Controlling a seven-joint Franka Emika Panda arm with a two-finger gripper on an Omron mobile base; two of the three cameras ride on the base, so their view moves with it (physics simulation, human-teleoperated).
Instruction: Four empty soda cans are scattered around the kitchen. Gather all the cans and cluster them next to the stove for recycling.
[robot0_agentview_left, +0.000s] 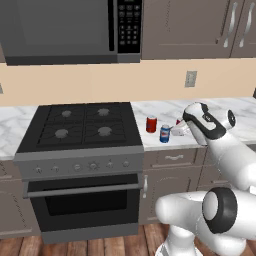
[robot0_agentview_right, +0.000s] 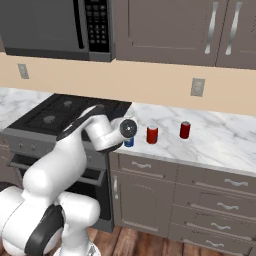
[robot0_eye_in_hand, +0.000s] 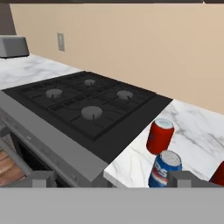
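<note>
Stove (robot0_agentview_left: 82, 125): wide range, black four-burner gas top, grey steel front w/ row of knobs, dark oven window, bar handle. Sits between marble table (robot0_agentview_left: 150, 111) sections, under the microwave (robot0_agentview_left: 65, 30).

Cans all upright on table just right of stove. Red can (robot0_agentview_left: 151, 124), silvery top, stands back from the front edge. Blue can (robot0_agentview_left: 165, 133), blue w/ red-white logo & silver top, stands just beside it, closer to table edge. In hand view the red can (robot0_eye_in_hand: 159, 136) is near the stove's right edge, blue can (robot0_eye_in_hand: 165, 169) in front of it, the two apart by a small gap. Second red can (robot0_agentview_right: 185, 130) further right, well apart from stove; in right base view it's right of the first red can (robot0_agentview_right: 152, 134), blue can (robot0_agentview_right: 129, 141) partly behind the arm.

Gripper (robot0_eye_in_hand: 109, 179): fingers spread wide, nothing held. Right fingertip (robot0_eye_in_hand: 183, 178) low beside blue can, can't tell if touching. Toaster-like grey box (robot0_eye_in_hand: 13, 46) on far table past stove.
</note>
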